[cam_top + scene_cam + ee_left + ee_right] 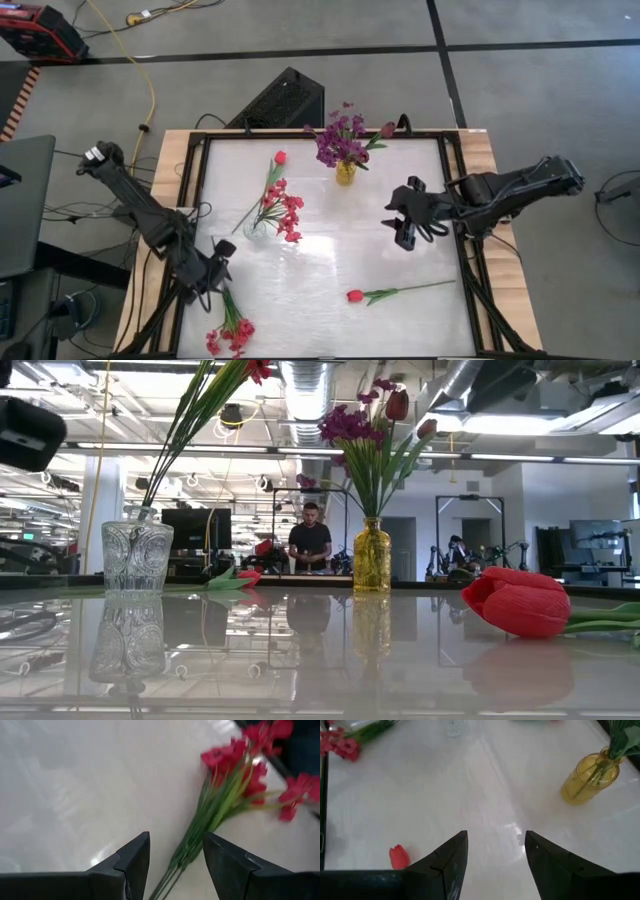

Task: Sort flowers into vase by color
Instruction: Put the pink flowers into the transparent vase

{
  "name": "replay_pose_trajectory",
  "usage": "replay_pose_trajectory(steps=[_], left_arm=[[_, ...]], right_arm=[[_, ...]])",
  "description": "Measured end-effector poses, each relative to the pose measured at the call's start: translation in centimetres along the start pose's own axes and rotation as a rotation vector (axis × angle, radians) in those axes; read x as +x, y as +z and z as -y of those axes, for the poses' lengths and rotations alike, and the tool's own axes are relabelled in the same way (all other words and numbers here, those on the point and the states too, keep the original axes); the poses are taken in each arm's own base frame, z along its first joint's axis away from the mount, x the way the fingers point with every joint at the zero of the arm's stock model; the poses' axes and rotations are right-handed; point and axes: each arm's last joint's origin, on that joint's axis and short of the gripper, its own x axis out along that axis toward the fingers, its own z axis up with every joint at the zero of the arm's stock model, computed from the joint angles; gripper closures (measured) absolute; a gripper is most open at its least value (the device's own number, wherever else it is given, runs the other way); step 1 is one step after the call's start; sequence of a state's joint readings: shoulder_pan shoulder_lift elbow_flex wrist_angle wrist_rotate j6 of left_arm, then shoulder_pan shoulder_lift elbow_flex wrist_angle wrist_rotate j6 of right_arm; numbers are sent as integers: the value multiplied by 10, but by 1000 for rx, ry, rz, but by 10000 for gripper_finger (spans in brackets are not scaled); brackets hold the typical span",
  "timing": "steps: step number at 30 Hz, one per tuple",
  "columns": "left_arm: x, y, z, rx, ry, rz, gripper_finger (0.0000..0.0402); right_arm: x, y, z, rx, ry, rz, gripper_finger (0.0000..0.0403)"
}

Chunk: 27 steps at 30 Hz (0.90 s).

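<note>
Note that your left gripper (175,860) stands spread over the stems of the pink-red cluster (232,330) lying at the table's (320,300) near left corner, pinching nothing. Your right gripper (495,852) is likewise spread and empty, hovering between the yellow vase (345,172) of purple flowers (340,140) and the red tulip (356,295) lying flat. A clear vase (137,557) holds more pink-red stems.

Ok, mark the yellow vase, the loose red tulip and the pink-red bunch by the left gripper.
yellow vase (345,173), high view, vase body.
red tulip (354,295), high view, bloom.
pink-red bunch (210,815), left wrist view, stems.
</note>
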<state>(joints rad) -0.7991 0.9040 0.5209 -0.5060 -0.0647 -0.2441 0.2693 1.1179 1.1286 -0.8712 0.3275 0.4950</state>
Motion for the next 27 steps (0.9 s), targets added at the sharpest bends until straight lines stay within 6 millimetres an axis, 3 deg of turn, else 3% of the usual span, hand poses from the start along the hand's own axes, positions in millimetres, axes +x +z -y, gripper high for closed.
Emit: replay_pose_trajectory(steps=[7, 20, 23, 27], left_arm=[[24, -8, 14, 148, 21, -139, 230], [62, -24, 21, 272, 84, -352, 233], [65, -22, 22, 305, 80, -370, 257], [62, -11, 25, 344, 77, -350, 340]], right_arm=[[0, -7, -15, 17, -37, 28, 180], [34, -12, -39, -57, -70, -32, 180], [37, -12, -40, -61, -74, -41, 180], [36, -12, -40, -62, -73, -44, 180]])
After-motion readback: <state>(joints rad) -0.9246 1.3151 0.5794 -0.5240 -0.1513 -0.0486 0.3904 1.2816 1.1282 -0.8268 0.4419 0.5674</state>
